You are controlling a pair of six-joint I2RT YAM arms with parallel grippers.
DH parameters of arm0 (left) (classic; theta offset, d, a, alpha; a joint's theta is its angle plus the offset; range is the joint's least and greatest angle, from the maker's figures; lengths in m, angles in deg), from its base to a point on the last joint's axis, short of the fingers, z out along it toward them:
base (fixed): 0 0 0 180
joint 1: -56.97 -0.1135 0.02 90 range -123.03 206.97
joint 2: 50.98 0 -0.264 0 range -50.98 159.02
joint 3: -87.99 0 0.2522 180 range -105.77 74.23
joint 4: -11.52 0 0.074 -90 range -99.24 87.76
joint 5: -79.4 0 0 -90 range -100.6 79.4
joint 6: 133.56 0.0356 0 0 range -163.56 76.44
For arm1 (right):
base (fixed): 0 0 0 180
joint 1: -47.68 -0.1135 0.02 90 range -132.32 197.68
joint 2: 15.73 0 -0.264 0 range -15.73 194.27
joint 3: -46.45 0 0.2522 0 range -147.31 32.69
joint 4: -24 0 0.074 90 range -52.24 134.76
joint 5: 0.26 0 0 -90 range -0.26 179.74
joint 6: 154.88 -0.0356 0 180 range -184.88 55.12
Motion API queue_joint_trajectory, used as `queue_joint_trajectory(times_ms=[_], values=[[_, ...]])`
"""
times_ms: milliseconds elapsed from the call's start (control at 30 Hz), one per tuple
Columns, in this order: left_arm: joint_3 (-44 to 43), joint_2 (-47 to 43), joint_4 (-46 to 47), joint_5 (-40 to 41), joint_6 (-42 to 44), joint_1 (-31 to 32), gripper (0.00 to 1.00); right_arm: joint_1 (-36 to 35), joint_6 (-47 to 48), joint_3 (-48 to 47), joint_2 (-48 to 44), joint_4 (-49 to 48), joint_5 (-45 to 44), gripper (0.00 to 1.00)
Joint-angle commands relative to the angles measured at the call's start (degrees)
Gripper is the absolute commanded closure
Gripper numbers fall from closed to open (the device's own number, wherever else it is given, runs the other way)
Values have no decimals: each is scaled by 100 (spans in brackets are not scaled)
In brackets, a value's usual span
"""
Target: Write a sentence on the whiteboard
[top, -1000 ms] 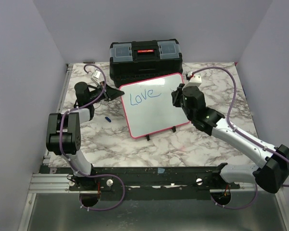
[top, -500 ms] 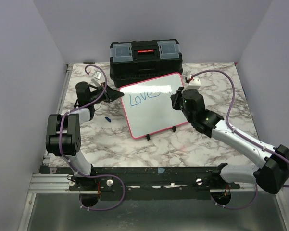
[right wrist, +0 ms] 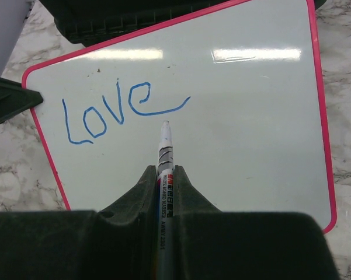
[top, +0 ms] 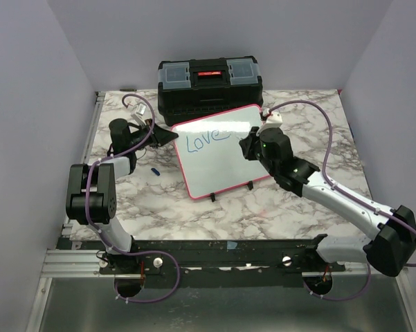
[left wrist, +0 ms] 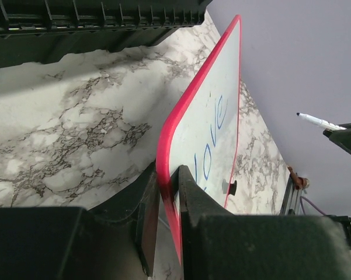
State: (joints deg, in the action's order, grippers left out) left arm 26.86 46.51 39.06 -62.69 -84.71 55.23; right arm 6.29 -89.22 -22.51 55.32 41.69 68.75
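The sentence (right wrist: 120,111) so far is the single word "Love" in blue, high on the left of the whiteboard (top: 225,166). The whiteboard stands tilted back on small black feet.

The main risk is the whiteboard moving under the pen. The left gripper (left wrist: 166,169) straddles the pink frame at the whiteboard's left corner, fingers nearly closed around the rim. Whether they actually pinch it cannot be told. If that hold is slack, pressure from the tip could rock or swing the whiteboard, and the letters would skid or break.

The right gripper (right wrist: 164,170) is clamped on a white marker (right wrist: 164,151), whose tip sits just under the long tail of the "e". Whether the tip touches the surface is unclear. Starting the next word from there could run into that tail. A loose hold on the barrel would let the marker slide back and leave faint strokes.

A black toolbox (top: 209,84) sits just behind the whiteboard, so a shove could knock the two together. A small blue cap-like piece (top: 155,171) lies on the marble table (top: 194,214), left of the whiteboard.

Besides "Love", the marker barrel's small print appears to read "WHITE BOARD MARKER". Its red characters and the toolbox's red strip are too small to read.
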Motion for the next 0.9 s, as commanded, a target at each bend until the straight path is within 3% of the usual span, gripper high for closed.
queue_joint_trajectory(times_ms=[0, 367, 867], values=[[132, -104, 442, 415, 397, 24, 100, 17, 96, -293, 353, -24, -167, 99], [267, -173, 627, 577, 407, 42, 100, 552, 37, -1265, 1471, 97, -70, 99], [344, -180, 836, 630, 384, 51, 100, 919, -50, -1304, 1846, -41, 470, 99]])
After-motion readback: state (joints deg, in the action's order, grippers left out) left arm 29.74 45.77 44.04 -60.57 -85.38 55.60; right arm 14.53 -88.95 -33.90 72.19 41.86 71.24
